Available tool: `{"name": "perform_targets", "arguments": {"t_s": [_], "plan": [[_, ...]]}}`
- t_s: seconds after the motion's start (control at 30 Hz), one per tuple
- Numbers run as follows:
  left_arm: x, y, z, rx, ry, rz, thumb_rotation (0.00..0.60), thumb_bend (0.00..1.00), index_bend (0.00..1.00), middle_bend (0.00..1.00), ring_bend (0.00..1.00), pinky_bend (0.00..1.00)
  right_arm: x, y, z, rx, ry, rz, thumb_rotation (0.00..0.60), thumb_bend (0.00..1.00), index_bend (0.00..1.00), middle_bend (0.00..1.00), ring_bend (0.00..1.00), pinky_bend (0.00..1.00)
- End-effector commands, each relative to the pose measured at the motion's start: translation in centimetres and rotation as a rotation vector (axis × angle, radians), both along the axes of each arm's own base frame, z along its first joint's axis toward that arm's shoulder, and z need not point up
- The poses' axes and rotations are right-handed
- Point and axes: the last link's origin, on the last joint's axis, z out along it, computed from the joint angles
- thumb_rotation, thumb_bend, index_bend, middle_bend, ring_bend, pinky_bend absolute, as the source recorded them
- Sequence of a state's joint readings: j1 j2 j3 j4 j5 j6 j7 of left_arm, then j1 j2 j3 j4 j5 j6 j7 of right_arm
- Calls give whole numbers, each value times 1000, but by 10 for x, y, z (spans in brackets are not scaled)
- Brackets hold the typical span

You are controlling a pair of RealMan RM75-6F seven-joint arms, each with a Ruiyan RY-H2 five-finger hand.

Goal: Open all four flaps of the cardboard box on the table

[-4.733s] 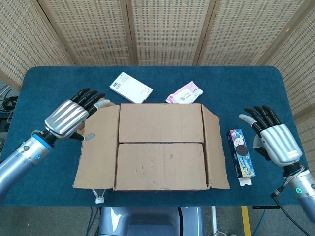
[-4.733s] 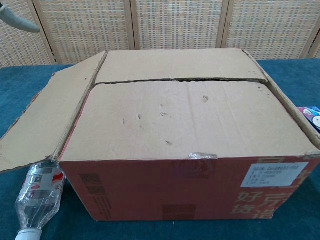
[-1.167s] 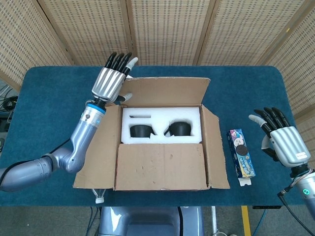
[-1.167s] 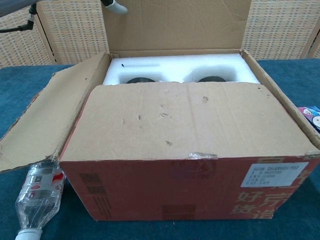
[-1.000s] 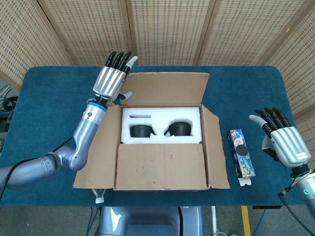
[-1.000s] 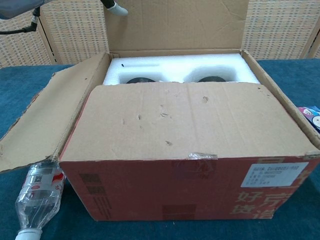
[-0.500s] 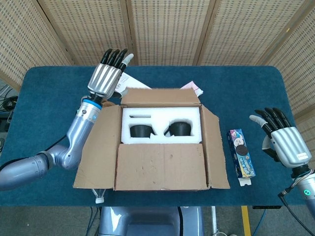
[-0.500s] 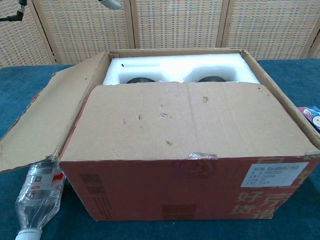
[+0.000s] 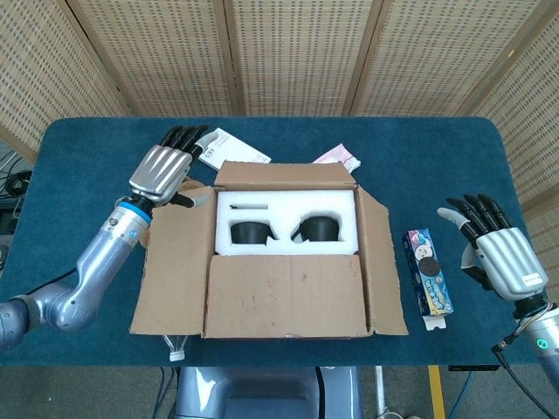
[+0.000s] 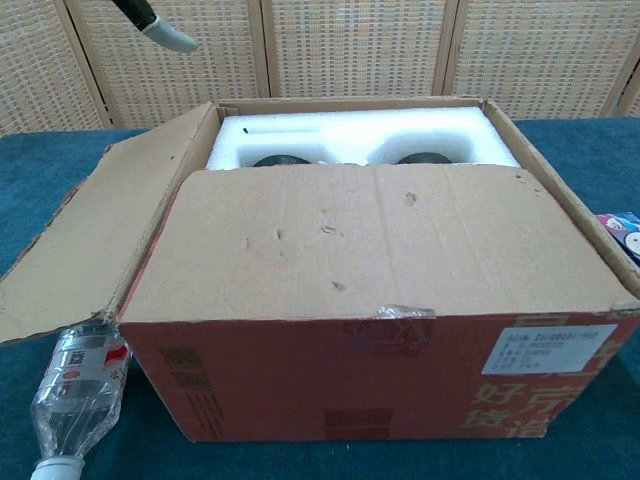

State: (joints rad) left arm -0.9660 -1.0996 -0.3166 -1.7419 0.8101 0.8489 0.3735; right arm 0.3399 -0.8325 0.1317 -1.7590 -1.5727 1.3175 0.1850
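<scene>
Woven cane screens stand behind a table [image 9: 79,148] covered in dark blue cloth, and the cardboard box [image 9: 288,257] sits in the middle of it. The left hand [image 9: 162,170] hovers empty above the box's far left corner, its fingers loosely extended and holding nothing; in the chest view only one pale fingertip shows at the upper left. Just beneath and beside it, the left side flap [image 9: 175,262] is folded outward and slopes down toward the table. The far flap [image 9: 284,173] is laid back too, so the rear half of the box stands open and shows a white foam insert [image 9: 284,218] with two dark round things nested in it. The right side flap [image 9: 383,271] is also swung out. The near flap [image 10: 380,240] lies flat across the front half of the opening, so by my reckoning three flaps are done and this one remains. The right hand [image 9: 498,249] rests well apart at the table's right edge, fingers spread, gripping nothing. Between it and the box lies a cookie packet [image 9: 430,281]. A white carton [image 9: 229,148] and a pink packet [image 9: 339,158] lie behind the box, and a clear plastic bottle [image 10: 75,385] rests under the left flap.
</scene>
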Motion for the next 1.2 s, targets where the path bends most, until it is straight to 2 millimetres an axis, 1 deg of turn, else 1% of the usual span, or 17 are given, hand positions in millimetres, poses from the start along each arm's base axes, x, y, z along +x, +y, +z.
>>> {"name": "perform_targets", "arguments": {"t_s": [0.03,0.07,0.13,0.23,0.3,0.33,0.37,0.4,0.43,0.47,0.57,0.67,0.77,1.2], "plan": [[-11,-16,-4,-82,-10,17,501,253,74,0,0,0,0,0,0,0,-2,-1,600,1000,154,118,0,44],[-11,-19,-6,-98,-8,12,500,252,117,0,0,0,0,1,0,-1,-2,-1,600,1000,154,118,0,44],[-12,-24,-8,-122,-4,2,500,251,157,0,0,0,-1,0,-1,-1,-2,-2,600,1000,154,118,0,44],[-12,-29,-11,-152,-5,-7,496,235,166,0,0,0,-1,1,-1,-4,-2,-4,600,1000,154,118,0,44],[-10,-33,-16,-186,-9,-14,422,217,178,0,0,0,-2,1,0,-5,-2,-7,600,1000,155,118,0,44],[-9,-39,-22,-227,-25,-9,337,210,194,0,0,0,-3,2,0,-8,-2,-11,600,1000,155,118,0,44],[-8,-42,-25,-250,-38,-6,270,206,216,0,0,0,-3,2,1,-9,-2,-13,600,1000,155,118,0,44],[-7,-43,-26,-264,-47,-4,232,205,236,0,0,0,-3,3,1,-9,-3,-14,600,1000,155,118,0,44],[-6,-45,-28,-282,-58,-2,201,205,270,0,0,0,-3,3,1,-10,-3,-15,600,1000,154,118,0,44],[-5,-47,-32,-309,-71,4,186,207,302,1,0,0,-4,3,1,-11,-4,-17,600,1000,154,118,0,44],[-3,-52,-37,-355,-92,12,140,215,340,4,0,0,-4,4,1,-12,-3,-19,600,1000,154,118,0,43],[-1,-55,-42,-388,-111,17,104,211,366,4,0,0,-5,4,2,-14,-2,-21,600,1000,154,118,0,44],[0,-58,-46,-416,-123,19,84,201,372,5,0,0,-5,5,3,-18,-3,-22,600,1000,155,118,0,44],[0,-65,-60,-432,-73,-34,64,155,373,5,0,0,-6,7,3,-22,-7,-29,600,1000,155,118,0,44]]}}
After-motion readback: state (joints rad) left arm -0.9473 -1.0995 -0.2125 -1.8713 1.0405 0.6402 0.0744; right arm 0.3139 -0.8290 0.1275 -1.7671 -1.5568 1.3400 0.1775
